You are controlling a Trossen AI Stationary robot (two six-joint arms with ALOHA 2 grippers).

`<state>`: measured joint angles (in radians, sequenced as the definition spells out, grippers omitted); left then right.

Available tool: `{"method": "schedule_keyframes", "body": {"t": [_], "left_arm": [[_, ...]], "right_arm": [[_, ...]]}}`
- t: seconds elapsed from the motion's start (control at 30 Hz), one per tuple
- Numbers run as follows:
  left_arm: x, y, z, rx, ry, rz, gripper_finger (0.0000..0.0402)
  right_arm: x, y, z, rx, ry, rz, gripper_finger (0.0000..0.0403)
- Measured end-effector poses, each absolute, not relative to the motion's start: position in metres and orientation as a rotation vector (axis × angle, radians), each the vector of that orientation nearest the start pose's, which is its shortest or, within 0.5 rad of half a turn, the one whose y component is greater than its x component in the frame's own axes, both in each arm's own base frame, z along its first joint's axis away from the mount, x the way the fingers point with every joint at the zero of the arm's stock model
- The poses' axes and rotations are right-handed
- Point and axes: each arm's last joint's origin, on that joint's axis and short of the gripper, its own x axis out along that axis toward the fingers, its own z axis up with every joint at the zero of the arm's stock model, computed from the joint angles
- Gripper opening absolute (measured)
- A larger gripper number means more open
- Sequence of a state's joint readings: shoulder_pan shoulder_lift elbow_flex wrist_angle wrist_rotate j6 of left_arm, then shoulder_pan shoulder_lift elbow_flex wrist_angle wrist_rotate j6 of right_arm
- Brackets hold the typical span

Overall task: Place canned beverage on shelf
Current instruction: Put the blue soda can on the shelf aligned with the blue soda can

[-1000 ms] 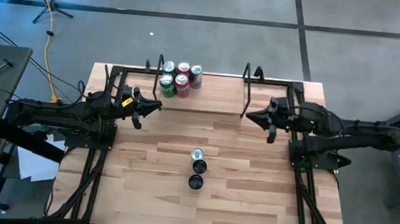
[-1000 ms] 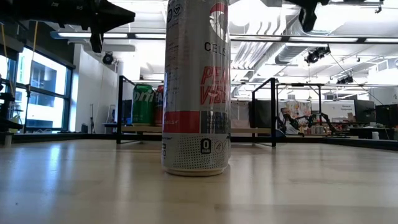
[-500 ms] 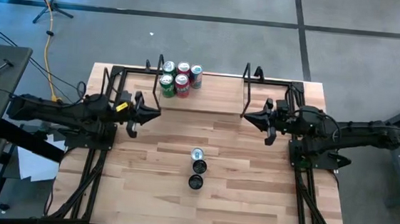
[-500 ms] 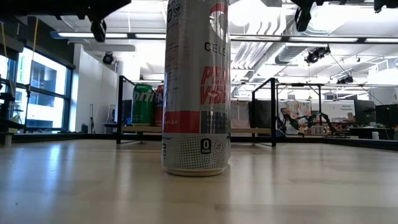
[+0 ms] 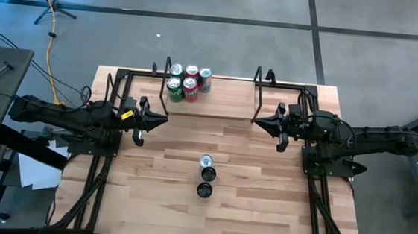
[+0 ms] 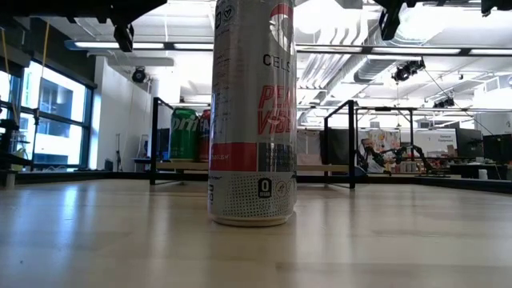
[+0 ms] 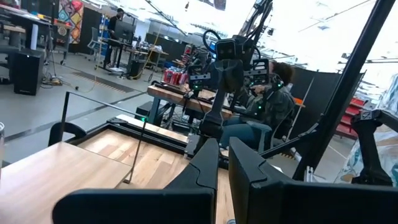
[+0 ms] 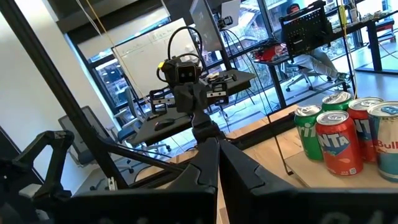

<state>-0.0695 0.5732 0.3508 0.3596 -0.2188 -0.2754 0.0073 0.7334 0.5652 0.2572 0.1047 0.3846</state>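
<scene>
Five cans (image 5: 188, 83) stood on the shelf (image 5: 217, 103); one more can (image 5: 205, 175) stood mid-worktop (image 5: 262, 203). The left gripper (image 5: 165, 114) and right gripper (image 5: 260, 122) hovered apart, fingers pressed together, holding nothing.

Grey floor (image 5: 222, 43) w/ dark lines around wooden table (image 5: 262, 203). Yellow cable (image 5: 50, 52) & tripod legs (image 5: 53, 9) far left. White papers (image 5: 37, 167) beside table. Person seated at desk (image 7: 267, 102) in background; windows (image 6: 48, 112) at left.
</scene>
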Motion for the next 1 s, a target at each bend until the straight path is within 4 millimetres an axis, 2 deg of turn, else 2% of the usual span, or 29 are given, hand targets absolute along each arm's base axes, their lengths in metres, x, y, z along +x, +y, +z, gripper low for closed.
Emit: {"method": "schedule_keyframes", "body": {"t": [0.63, 1.0], "left_arm": [[0.1456, -0.0035, 0.2639, -0.294, -0.152, 0.137, 0.0], [0.1456, -0.0034, 0.2639, -0.294, -0.153, 0.137, 0.0]], "right_arm": [[0.1719, -0.0019, 0.3035, 0.387, -0.072, -0.089, 0.0], [0.1717, -0.004, 0.3034, 0.388, -0.085, -0.157, 0.0]]}}
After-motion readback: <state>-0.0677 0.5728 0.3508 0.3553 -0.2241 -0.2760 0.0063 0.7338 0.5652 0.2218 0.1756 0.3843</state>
